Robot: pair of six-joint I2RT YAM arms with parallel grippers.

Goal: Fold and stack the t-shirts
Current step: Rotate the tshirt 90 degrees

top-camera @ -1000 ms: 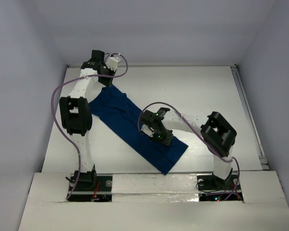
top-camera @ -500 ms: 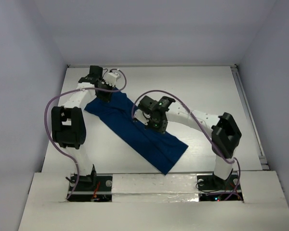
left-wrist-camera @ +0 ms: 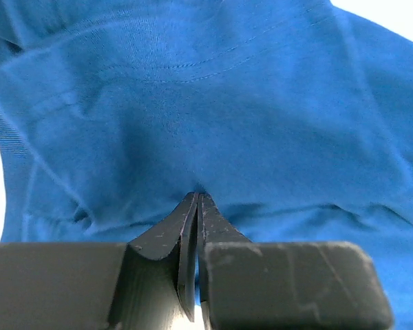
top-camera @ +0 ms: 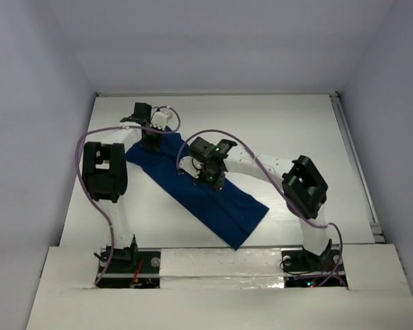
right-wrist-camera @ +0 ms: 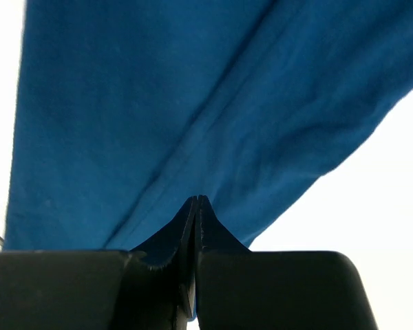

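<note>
The navy t-shirt [top-camera: 227, 210] lies as a diagonal strip on the worktop [top-camera: 296, 130]. The left gripper [left-wrist-camera: 197, 198] pinches its far end, jaws pressed together on the cloth; the right gripper [right-wrist-camera: 195, 201] likewise pinches its middle.

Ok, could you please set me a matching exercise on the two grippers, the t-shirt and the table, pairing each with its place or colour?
1. left gripper
2. right gripper
3. t-shirt
4. table

A. white
B. shut at the t-shirt's middle
C. dark blue, lying diagonally
D. shut at the t-shirt's far end

Pairs: 1-D, 2-B, 3-C, 4-A
</note>
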